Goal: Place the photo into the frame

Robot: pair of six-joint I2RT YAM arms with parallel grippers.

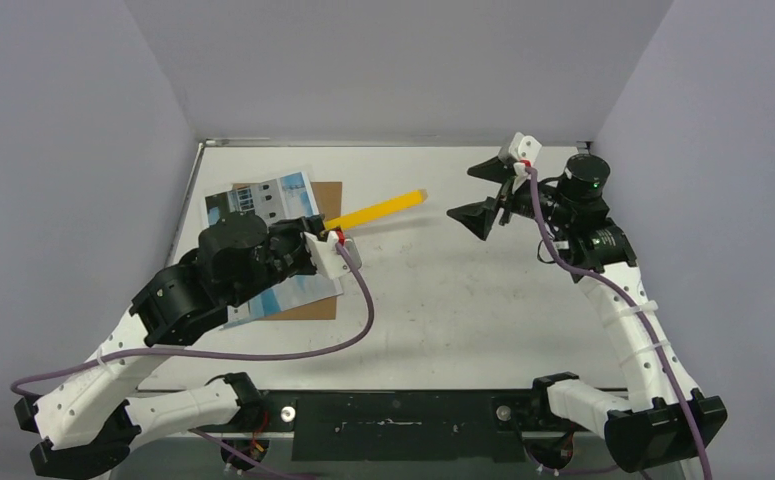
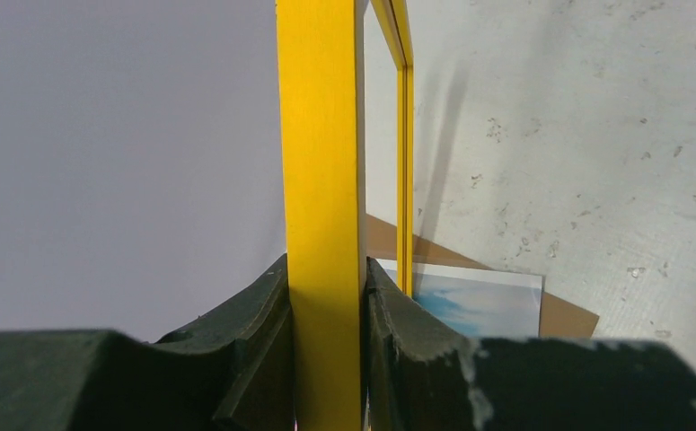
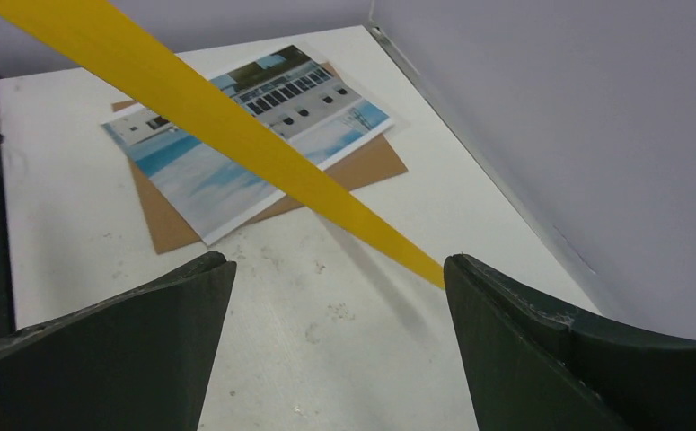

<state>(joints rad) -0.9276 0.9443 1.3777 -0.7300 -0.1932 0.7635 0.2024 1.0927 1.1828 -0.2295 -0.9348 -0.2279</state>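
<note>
The left gripper point(image 1: 319, 230) clamps one end of the frame point(image 1: 381, 209), holding it edge-up off the table point(image 1: 443, 300). Its arm reaches high over the photo point(image 1: 263, 196), which lies on a brown panel point(image 1: 327, 196). The right gripper point(image 1: 485, 196), raised with its jaws wide, faces the frame's free end.

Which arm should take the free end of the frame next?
Right, probably. The right gripper is open, holds nothing, and faces the free end of the frame. The left gripper is clamped on the frame's other end, over the photo.
</note>
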